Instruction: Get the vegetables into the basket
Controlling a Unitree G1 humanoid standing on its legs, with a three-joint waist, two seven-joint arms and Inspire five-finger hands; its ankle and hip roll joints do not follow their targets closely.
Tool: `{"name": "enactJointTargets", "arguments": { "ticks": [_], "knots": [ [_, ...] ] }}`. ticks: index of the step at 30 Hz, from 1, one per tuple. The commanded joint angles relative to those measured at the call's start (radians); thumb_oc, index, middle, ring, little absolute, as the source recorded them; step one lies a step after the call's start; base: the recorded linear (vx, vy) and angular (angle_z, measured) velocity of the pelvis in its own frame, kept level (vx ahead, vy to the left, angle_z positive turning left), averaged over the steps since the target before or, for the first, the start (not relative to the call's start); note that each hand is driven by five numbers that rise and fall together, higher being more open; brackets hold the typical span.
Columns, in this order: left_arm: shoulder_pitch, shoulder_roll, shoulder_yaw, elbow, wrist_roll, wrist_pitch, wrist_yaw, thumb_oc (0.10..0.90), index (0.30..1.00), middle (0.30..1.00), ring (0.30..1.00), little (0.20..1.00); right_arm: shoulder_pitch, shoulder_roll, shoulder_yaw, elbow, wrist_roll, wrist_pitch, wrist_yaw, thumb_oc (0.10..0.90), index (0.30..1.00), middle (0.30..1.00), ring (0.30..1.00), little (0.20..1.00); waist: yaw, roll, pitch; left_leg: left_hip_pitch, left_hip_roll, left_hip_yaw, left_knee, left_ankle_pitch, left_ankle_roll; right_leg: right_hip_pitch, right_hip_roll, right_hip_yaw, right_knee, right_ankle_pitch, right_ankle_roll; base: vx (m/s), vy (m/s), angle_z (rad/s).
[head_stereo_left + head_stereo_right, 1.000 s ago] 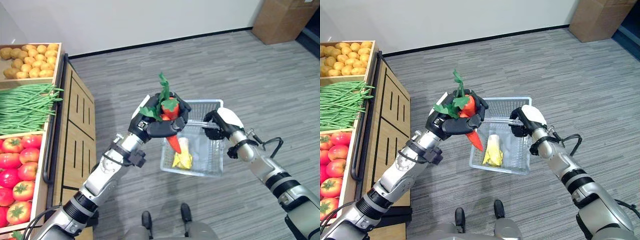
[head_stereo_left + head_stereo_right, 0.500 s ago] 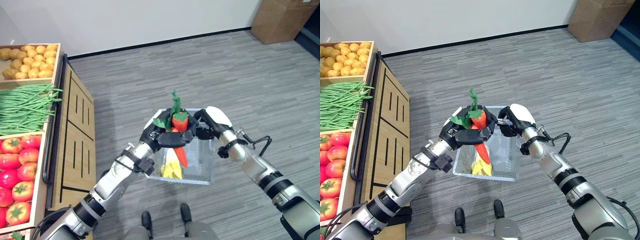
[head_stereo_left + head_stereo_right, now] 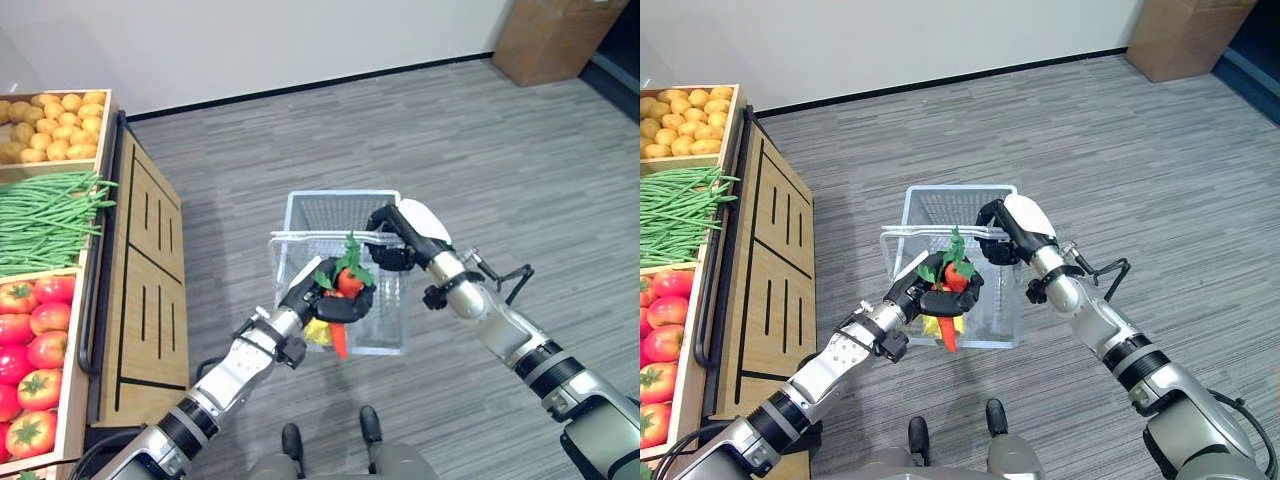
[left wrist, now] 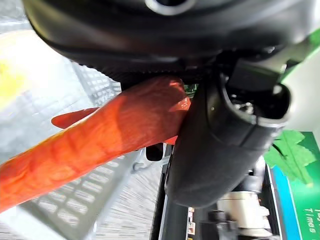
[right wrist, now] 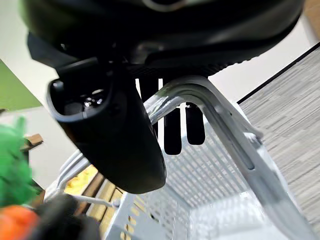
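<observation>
Carrot hangs near-vertical, orange tip down, green leaves up, long axis slightly tilted toward basket's near wall. It sits at the near edge of the basket, tip level w/ the basket's near wall; can't tell whether tip is inside or just in front of the wall. Left hand has fingers & thumb curled round the carrot's thick top; left wrist view confirms thumb pressed against the orange body.

Basket is translucent pale plastic, held up off the floor, tilted. Yellow item lies inside near the bottom, just beside carrot tip, partly hidden by left hand. Right hand is at basket's right side, fingers wrapped round the handle; right wrist view shows fingers hooked over the bar. Handle runs across basket's top, just above the carrot leaves.

Well left of basket: wooden stand w/ potatoes at far end, green beans in middle, tomatoes nearest. Cardboard box on floor far right of basket.

Left arm reaches up from lower left, forearm angled to basket; right arm comes from lower right, elbow bent.
</observation>
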Motion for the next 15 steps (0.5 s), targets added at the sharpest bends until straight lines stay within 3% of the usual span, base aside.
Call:
{"name": "enactJointTargets", "arguments": {
  "ticks": [1, 11, 12, 13, 14, 15],
  "knots": [
    [-0.051, -0.033, -0.025, 0.03, 0.072, -0.087, 0.021, 0.4, 0.3, 0.3, 0.3, 0.3, -0.163, 0.063, -0.116, -0.119, 0.106, -0.135, -0.084, 0.4, 0.3, 0.3, 0.3, 0.3, 0.015, -0.066, -0.148, 0.029, 0.042, 0.014, 0.001, -0.059, -0.057, 0.008, -0.108, -0.05, -0.001, -0.019, 0.112, 0.0, 0.0, 0.0],
    [-0.049, -0.035, 0.048, 0.184, 0.264, -0.069, 0.1, 0.4, 0.3, 0.3, 0.3, 0.3, -0.078, -0.021, -0.124, -0.272, 0.196, -0.164, 0.012, 0.4, 0.3, 0.3, 0.3, 0.3, -0.001, -0.069, -0.154, 0.032, 0.049, 0.023, 0.001, -0.058, -0.064, 0.01, -0.106, -0.051, -0.001, -0.02, 0.112, 0.0, 0.0, 0.0],
    [-0.046, -0.037, 0.06, 0.208, 0.281, -0.065, 0.109, 0.486, 0.421, 0.421, 0.421, 0.421, -0.066, -0.032, -0.126, -0.284, 0.204, -0.167, 0.021, 0.4, 0.3, 0.3, 0.3, 0.3, -0.002, -0.069, -0.154, 0.033, 0.05, 0.025, 0.001, -0.058, -0.064, 0.01, -0.105, -0.051, -0.001, -0.02, 0.112, 0.0, 0.0, 0.0],
    [-0.046, -0.032, 0.076, 0.232, 0.306, -0.061, 0.12, 0.643, 0.64, 0.64, 0.64, 0.64, -0.055, -0.04, -0.126, -0.293, 0.207, -0.168, 0.03, 0.4, 0.3, 0.3, 0.3, 0.3, -0.003, -0.07, -0.155, 0.034, 0.05, 0.027, 0.001, -0.058, -0.065, 0.01, -0.104, -0.049, -0.001, -0.02, 0.112, 0.0, 0.0, 0.0],
    [-0.042, -0.032, 0.095, 0.268, 0.326, -0.058, 0.134, 0.869, 0.956, 0.956, 0.956, 0.956, -0.041, -0.051, -0.126, -0.302, 0.219, -0.172, 0.041, 0.4, 0.3, 0.3, 0.3, 0.3, -0.005, -0.071, -0.157, 0.037, 0.051, 0.031, 0.001, -0.059, -0.066, 0.01, -0.104, -0.048, -0.001, -0.021, 0.112, 0.0, 0.0, 0.0],
    [-0.042, -0.033, 0.095, 0.268, 0.327, -0.059, 0.134, 0.831, 0.904, 0.904, 0.904, 0.904, -0.041, -0.052, -0.126, -0.303, 0.219, -0.172, 0.042, 0.4, 0.3, 0.3, 0.3, 0.3, -0.005, -0.071, -0.157, 0.038, 0.051, 0.031, 0.001, -0.059, -0.066, 0.01, -0.103, -0.048, -0.001, -0.021, 0.112, 0.0, 0.0, 0.0]
  ]
}}
